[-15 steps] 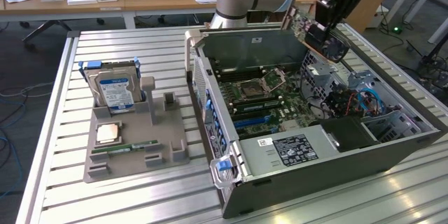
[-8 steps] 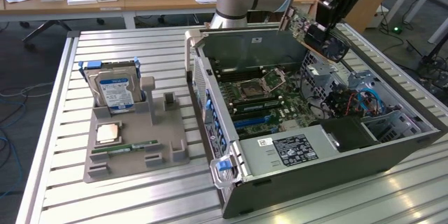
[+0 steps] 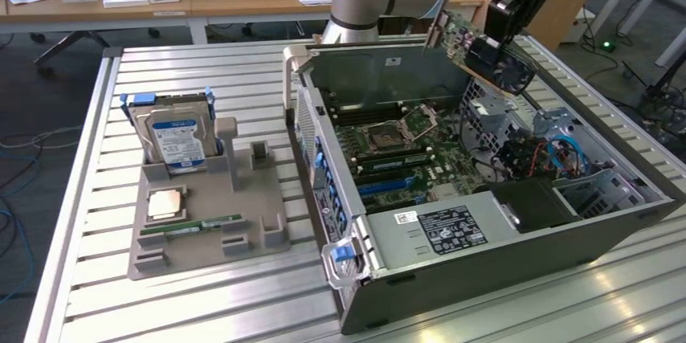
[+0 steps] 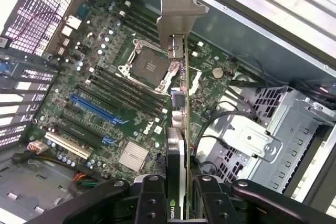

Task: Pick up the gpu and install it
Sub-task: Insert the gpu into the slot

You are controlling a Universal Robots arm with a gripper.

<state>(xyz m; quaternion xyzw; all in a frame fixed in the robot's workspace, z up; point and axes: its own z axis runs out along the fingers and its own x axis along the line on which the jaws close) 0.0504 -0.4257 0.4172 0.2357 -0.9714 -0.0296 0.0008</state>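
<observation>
Gripper (image 3: pixel 504 31) is holding the gpu (image 3: pixel 500 67) above the open case (image 3: pixel 483 269).
Fingers (image 4: pixel 152 196) are clamping the card edge-on, bracket (image 4: pixel 178 14) outermost, hanging over the case's motherboard (image 4: pixel 100 98).

You'll find the gpu (image 3: pixel 487 52) in the upper right of the exterior view, lifted and tilted over the far side of the open computer case (image 3: pixel 483 267). Its green circuit board shows on the left, and its dark heatsink face is on the right, lower down. In the wrist view you see it edge-on, with the silver end bracket farthest from the camera. Its near end is clamped in the gripper (image 4: pixel 178 195), above the motherboard (image 4: pixel 105 93).
</observation>
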